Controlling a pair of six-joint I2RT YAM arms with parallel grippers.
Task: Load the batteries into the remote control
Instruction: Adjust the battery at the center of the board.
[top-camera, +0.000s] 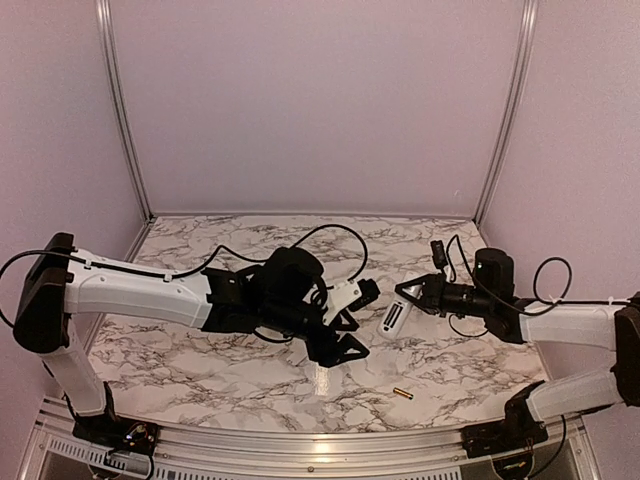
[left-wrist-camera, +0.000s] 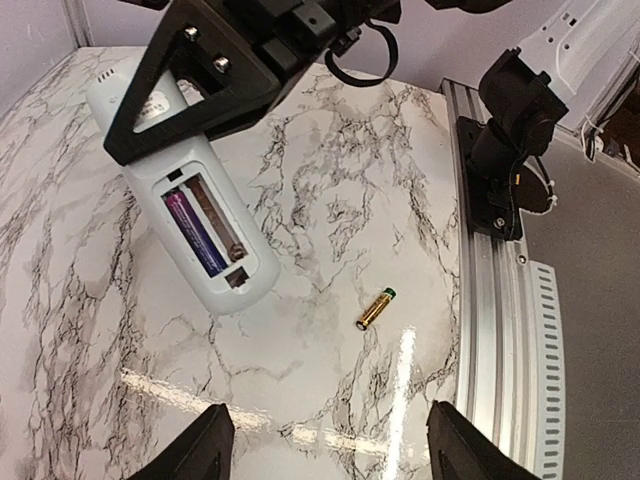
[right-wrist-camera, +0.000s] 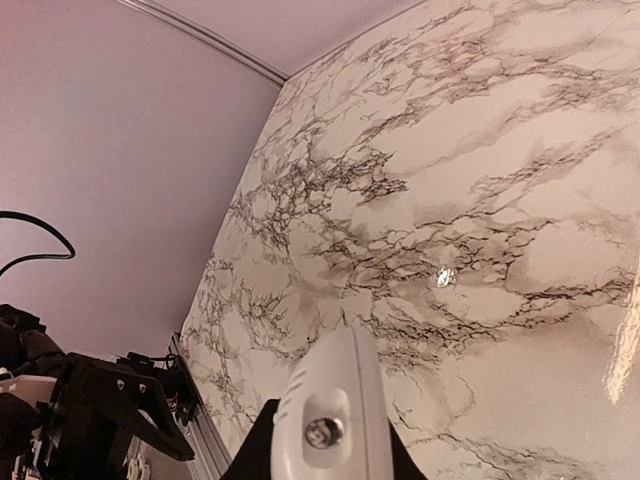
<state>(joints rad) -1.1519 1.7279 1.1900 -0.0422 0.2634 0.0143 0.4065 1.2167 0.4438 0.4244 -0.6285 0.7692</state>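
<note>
The white remote control (left-wrist-camera: 190, 210) lies tilted with its back up and its battery compartment open. A purple battery (left-wrist-camera: 196, 235) sits in one slot; the slot beside it is empty. My right gripper (top-camera: 412, 293) is shut on the remote's far end, and its black fingers (left-wrist-camera: 215, 75) cover that end. In the right wrist view the remote (right-wrist-camera: 330, 410) fills the space between the jaws. The gold battery (left-wrist-camera: 376, 308) lies loose on the marble, also seen in the top view (top-camera: 402, 393). My left gripper (left-wrist-camera: 330, 450) is open and empty, hovering above the table near the gold battery.
The table's aluminium front rail (left-wrist-camera: 490, 300) runs close to the right of the gold battery. The right arm's base (left-wrist-camera: 505, 130) is clamped on that rail. Purple walls enclose the marble table (top-camera: 200, 350). Cables (top-camera: 340, 235) loop over the middle.
</note>
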